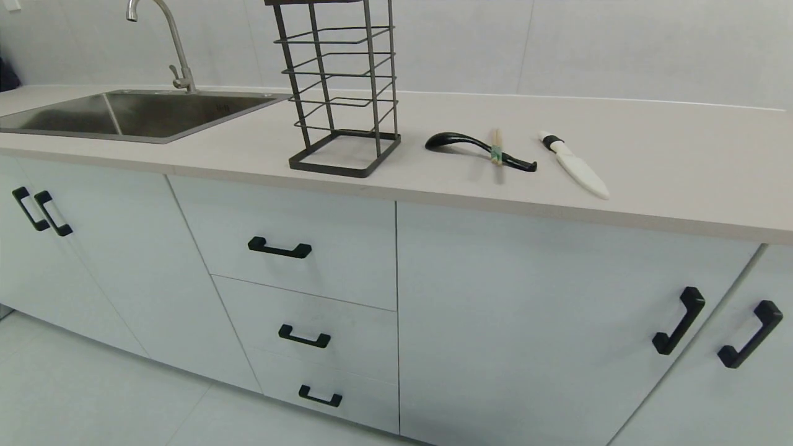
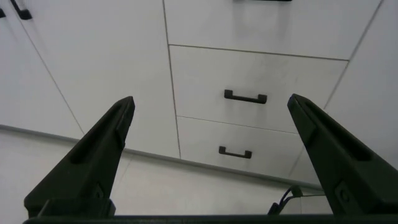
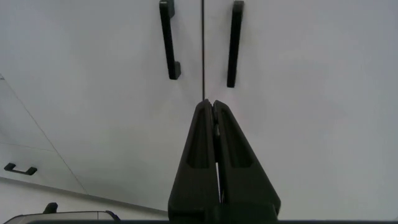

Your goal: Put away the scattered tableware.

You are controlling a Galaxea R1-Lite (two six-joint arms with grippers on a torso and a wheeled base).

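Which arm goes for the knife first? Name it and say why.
Right, probably. The knife lies on the counter to the robot's right, above the doors the right gripper faces. The left gripper faces the drawers further left. The right gripper is shut, so it must open first.

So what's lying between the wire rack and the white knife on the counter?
A black ladle with chopsticks lying across its handle, seen in the head view.

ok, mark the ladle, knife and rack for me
ladle (image 1: 441,142), head view, on its bowl.
knife (image 1: 582,172), head view, middle of the white part.
rack (image 1: 331,168), head view, front bar of its base.
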